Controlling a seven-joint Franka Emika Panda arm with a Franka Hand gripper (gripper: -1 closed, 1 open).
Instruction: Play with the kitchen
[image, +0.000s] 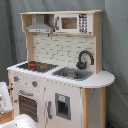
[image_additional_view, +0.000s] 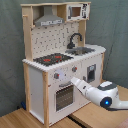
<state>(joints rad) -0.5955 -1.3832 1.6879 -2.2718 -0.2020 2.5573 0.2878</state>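
- The kitchen (image_additional_view: 60, 60) stands upright in both exterior views, a tall toy unit of pale wood and white panels on a wooden floor (image_additional_view: 20, 119).
- In the second exterior view the white arm (image_additional_view: 102, 95) reaches in from the second exterior view's lower right, and its end effector (image_additional_view: 75, 81) points at the kitchen's front panel.
- The tip of the end effector lies just below the knobs (image_additional_view: 56, 76) and just above the oven door (image_additional_view: 64, 96); whether it touches the panel cannot be told.
- Whether the end effector is wide or narrow cannot be told, and nothing can be seen held in it.
- Above the end effector sits the black-red hob (image_additional_view: 52, 59); further up hangs the grey hood (image_additional_view: 48, 20).
- Up and to the second exterior view's right of the end effector are the sink (image_additional_view: 82, 50) and black tap (image_additional_view: 75, 39).
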